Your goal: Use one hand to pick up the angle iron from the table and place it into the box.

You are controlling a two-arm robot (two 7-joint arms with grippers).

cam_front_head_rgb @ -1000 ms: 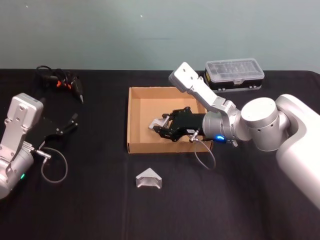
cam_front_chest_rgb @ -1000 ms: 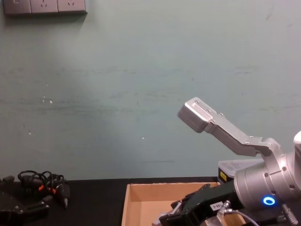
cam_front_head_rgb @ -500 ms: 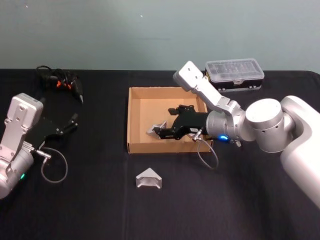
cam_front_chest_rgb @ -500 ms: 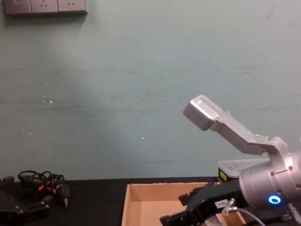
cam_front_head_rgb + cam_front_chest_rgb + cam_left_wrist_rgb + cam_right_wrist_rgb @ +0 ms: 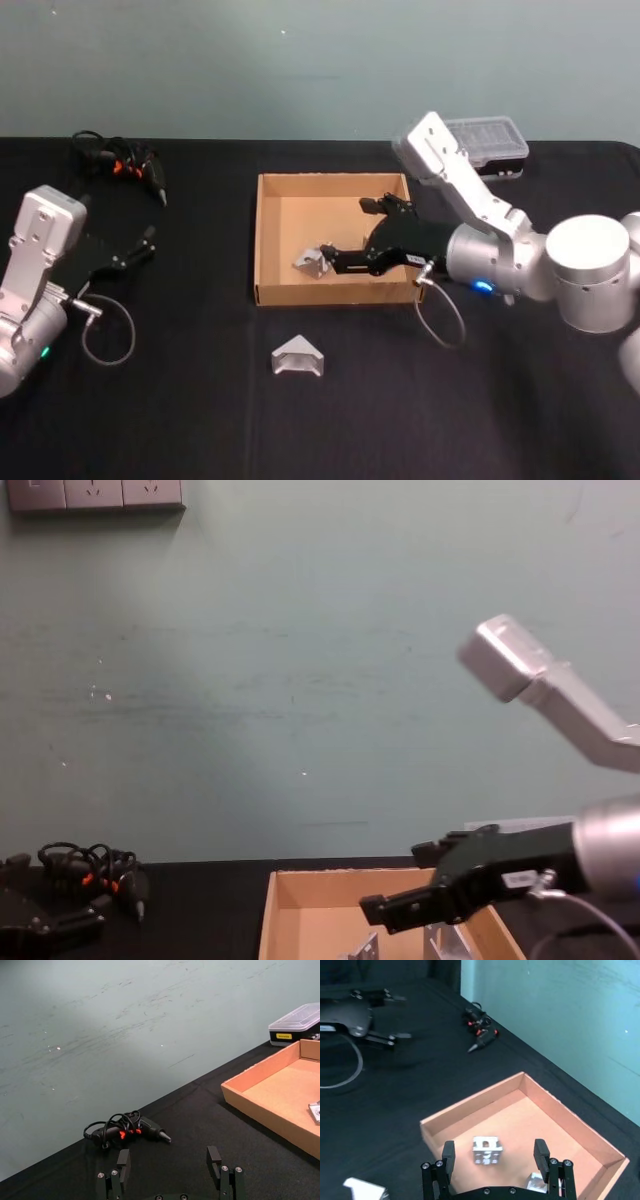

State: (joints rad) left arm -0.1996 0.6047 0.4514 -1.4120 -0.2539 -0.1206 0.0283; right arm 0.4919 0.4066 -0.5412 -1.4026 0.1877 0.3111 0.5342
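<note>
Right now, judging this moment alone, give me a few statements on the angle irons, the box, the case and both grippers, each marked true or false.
1. One angle iron lies inside the box. True.
2. The right gripper is shut on an angle iron. False: it is open above the box and holds nothing.
3. A second angle iron lies on the table, on the robot's side of the box. True.
4. The left gripper reaches into the box. False: it is open over the table's left part, apart from the box.
5. The black case sits inside the box. False: it stands on the table beyond the box's far right corner.
</note>
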